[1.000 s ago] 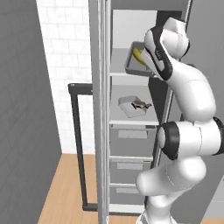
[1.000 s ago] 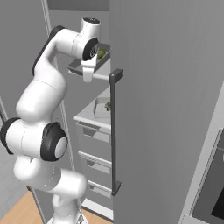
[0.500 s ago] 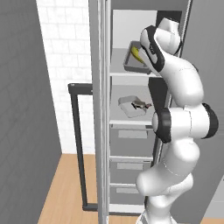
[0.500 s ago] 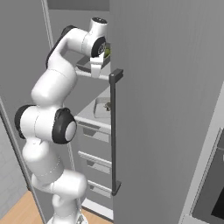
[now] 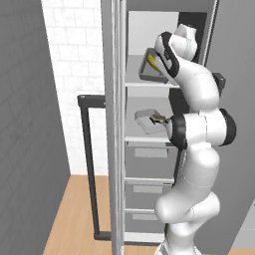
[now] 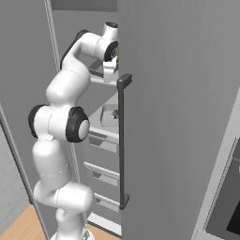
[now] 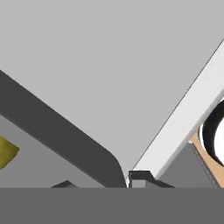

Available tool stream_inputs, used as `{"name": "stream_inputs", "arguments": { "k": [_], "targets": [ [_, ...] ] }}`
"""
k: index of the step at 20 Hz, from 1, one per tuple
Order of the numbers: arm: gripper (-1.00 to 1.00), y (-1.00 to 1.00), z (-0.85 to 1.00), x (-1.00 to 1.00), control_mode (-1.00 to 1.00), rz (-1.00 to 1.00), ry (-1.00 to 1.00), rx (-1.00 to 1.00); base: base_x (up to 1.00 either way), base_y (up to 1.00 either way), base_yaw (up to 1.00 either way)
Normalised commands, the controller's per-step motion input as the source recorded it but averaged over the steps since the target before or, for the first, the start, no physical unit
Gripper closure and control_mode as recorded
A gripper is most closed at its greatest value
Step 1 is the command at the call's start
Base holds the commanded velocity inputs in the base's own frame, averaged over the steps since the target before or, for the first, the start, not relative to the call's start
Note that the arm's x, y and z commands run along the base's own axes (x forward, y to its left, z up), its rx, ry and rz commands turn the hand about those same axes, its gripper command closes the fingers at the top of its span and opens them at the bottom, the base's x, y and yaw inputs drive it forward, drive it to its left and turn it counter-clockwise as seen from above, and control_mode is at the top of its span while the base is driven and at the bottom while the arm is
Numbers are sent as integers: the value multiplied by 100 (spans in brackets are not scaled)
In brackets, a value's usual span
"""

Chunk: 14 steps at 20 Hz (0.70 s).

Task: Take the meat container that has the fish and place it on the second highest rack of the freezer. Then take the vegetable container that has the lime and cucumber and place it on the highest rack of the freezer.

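Arm swung deeper — vegetable container (image 5: 152, 69) pinched in fingers (image 7: 140, 178), above highest rack (image 5: 147, 84).

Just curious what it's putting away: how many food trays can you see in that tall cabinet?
2: the vegetable tray at the highest rack, by the robot's hand; the fish tray on the second highest rack. The arm could hide others.

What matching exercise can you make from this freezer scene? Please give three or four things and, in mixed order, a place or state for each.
Things:
1. vegetable container
2. meat container
3. gripper
4. drawers

Places or states:
a. on the second highest rack, fish inside
b. below both racks
c. shut on the tray's dark rim
d. tilted above the highest rack

Pairs: 1-d, 2-a, 3-c, 4-b
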Motion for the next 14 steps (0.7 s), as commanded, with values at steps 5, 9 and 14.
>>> {"name": "stream_inputs", "arguments": {
  "k": [5,9,14],
  "targets": [
    [100,-12,-16,50,-100,0,1,0,0,0,0],
    [-100,-1,-13,8,-100,0,-1,0,0,0,0],
    [-100,-3,2,-45,-100,0,-20,0,0,0,0]
  ]
}}
